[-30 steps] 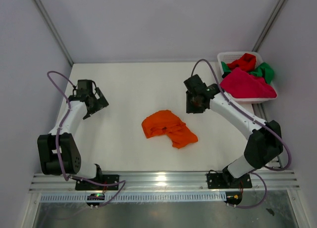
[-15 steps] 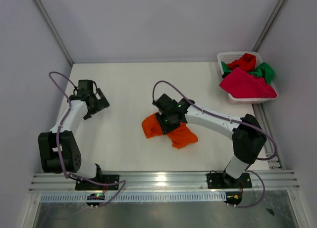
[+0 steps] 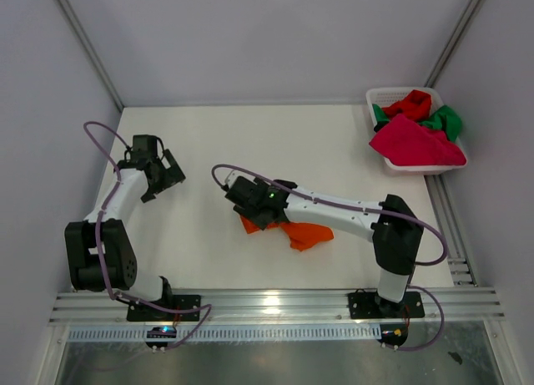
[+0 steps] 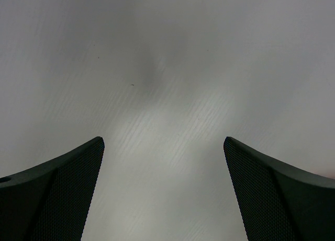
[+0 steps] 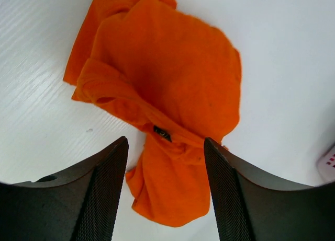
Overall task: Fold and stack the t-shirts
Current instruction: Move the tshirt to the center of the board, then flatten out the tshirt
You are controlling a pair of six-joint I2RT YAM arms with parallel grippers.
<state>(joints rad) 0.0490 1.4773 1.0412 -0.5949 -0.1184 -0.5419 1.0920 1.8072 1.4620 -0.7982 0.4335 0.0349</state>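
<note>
Near the middle of the white counter (image 3: 250,139) a bright orange t-shirt (image 5: 167,89) lies crumpled in a loose heap, doubled over on itself, not folded flat. In the right wrist view a small dark tag (image 5: 161,132) shows on one of its creases. From above, the right arm (image 3: 334,210) stretches across from its base to the left end of the heap and hides most of that part, so only the right half and a lower left corner of the cloth show past it. The right hand (image 5: 164,141) hangs over the shirt with its two dark fingers (image 5: 102,194) spread well apart; the cloth shows in the gap between them and nothing is gripped. Whether the fingertips touch the cloth I cannot tell

At the far right corner of the counter stands a white basket (image 3: 392,90) with the other shirts bundled in it. The pink t-shirt (image 3: 413,143) lies on top at the near end, the red t-shirt (image 3: 410,103) sits at the far end, and the green t-shirt (image 3: 446,119) spills over the right rim

Well apart from all of this, at the left side of the counter, the left hand (image 4: 163,141) is spread as wide as it goes and holds nothing, with only bare counter in front of it
</note>
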